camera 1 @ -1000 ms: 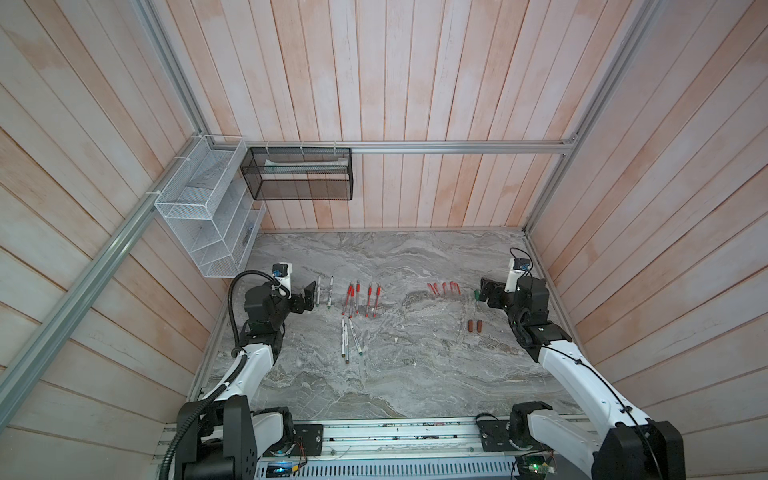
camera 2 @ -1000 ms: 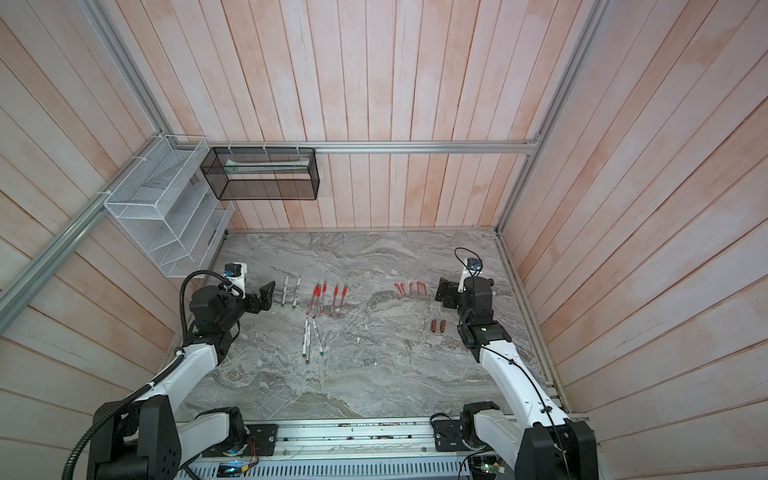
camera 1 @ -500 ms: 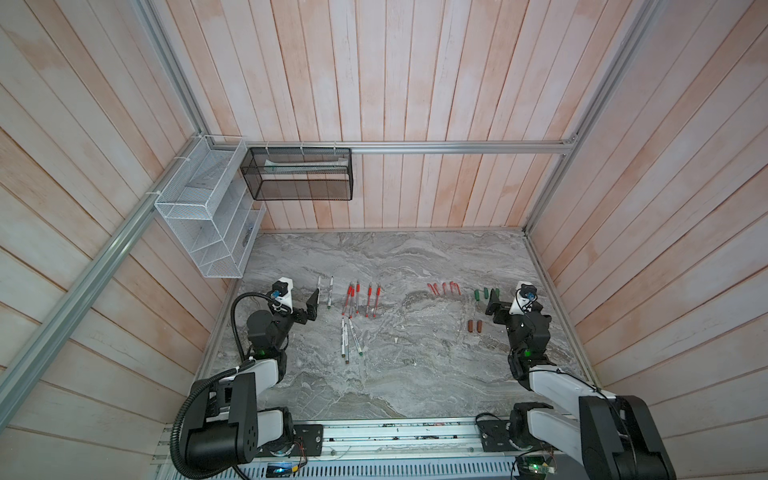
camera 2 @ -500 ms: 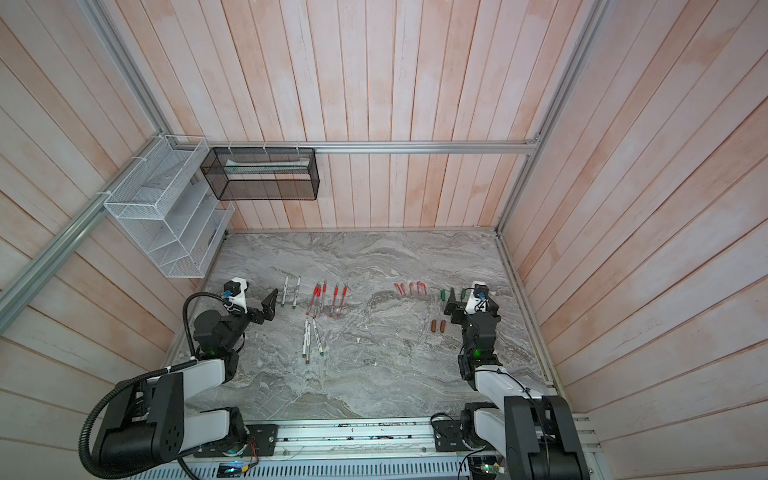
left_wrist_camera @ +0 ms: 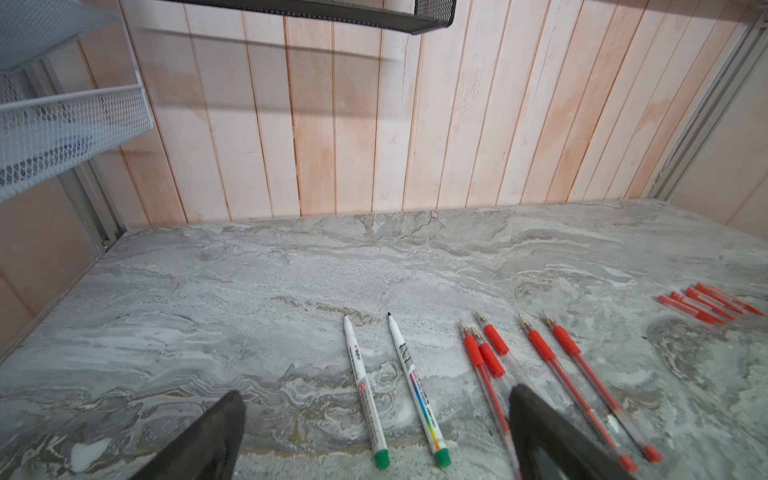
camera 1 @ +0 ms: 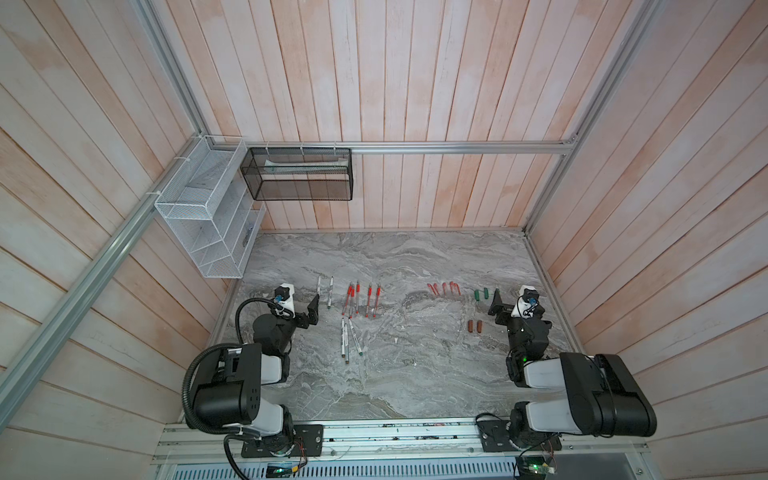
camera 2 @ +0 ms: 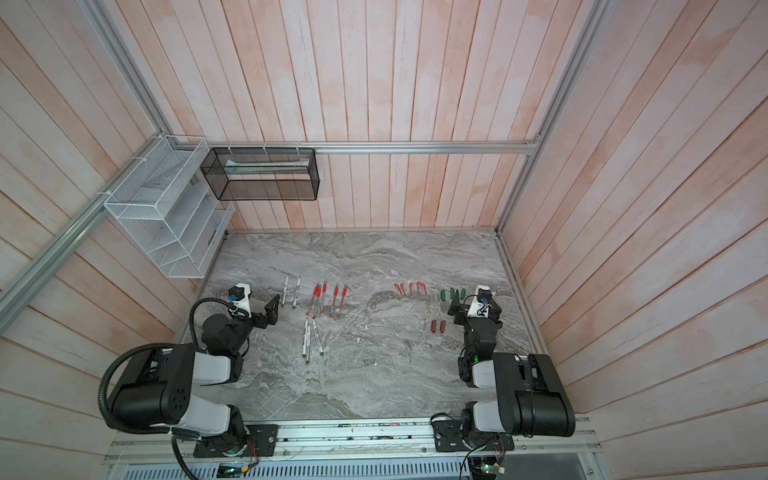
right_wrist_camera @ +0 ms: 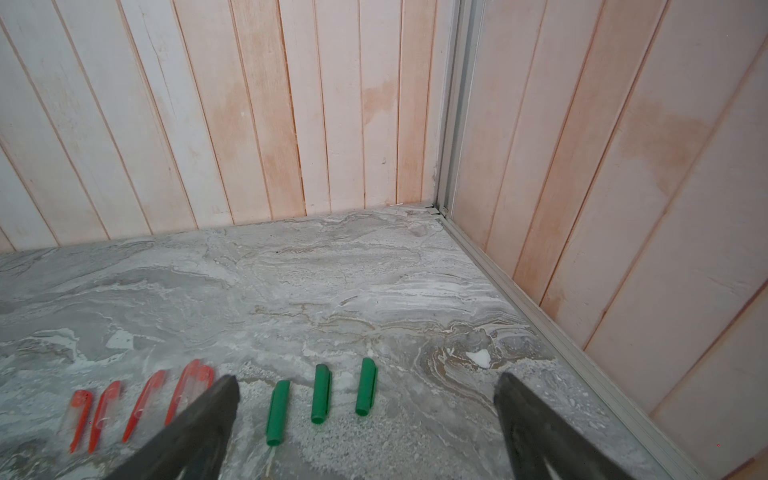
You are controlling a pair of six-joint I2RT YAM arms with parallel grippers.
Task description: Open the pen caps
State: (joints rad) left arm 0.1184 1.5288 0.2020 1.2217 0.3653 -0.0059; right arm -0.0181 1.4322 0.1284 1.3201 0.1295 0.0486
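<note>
1. Off their barrels and loose on the grey worktop [camera 1: 415, 257]: slim red pen caps [camera 1: 444, 288] in a row right of centre in both top views, green pen caps [camera 2: 452, 292] just right of those, and two brown pen caps [camera 1: 475, 326] slightly nearer the lower edge.
2. Bare-tipped in the left wrist view: two white markers [left_wrist_camera: 361, 386] side by side, then red pens [left_wrist_camera: 540, 351] with points exposed.
3. Below the red pens in a top view: further white markers [camera 1: 348, 338], too small there to tell capped from uncapped.
4. Loose caps roughly matching barrels in number, so probably finished or nearly so. At most that lower group left to check.
5. Wide open and empty: left end effector [camera 1: 313, 307], left of centre in both top views, just beside the two white markers. Dark fingers [left_wrist_camera: 220, 424] spread apart in the wrist view, touching no pen.
6. Likewise spread wide, gripping nothing: right end effector [camera 1: 495, 302], at the right of both top views, just beside the green pen caps. Fingers [right_wrist_camera: 208, 411] either side of those caps in the wrist view, clear of them.
7. Folded back low toward the front rail [camera 1: 395, 434] at the bottom of the frame: left arm [camera 1: 232, 386] and right arm [camera 1: 582, 382], elbows tucked, wrists aimed at the rear wall [camera 1: 415, 104]. More like a rest pose than a reach. Contact with the worktop: none.
</note>
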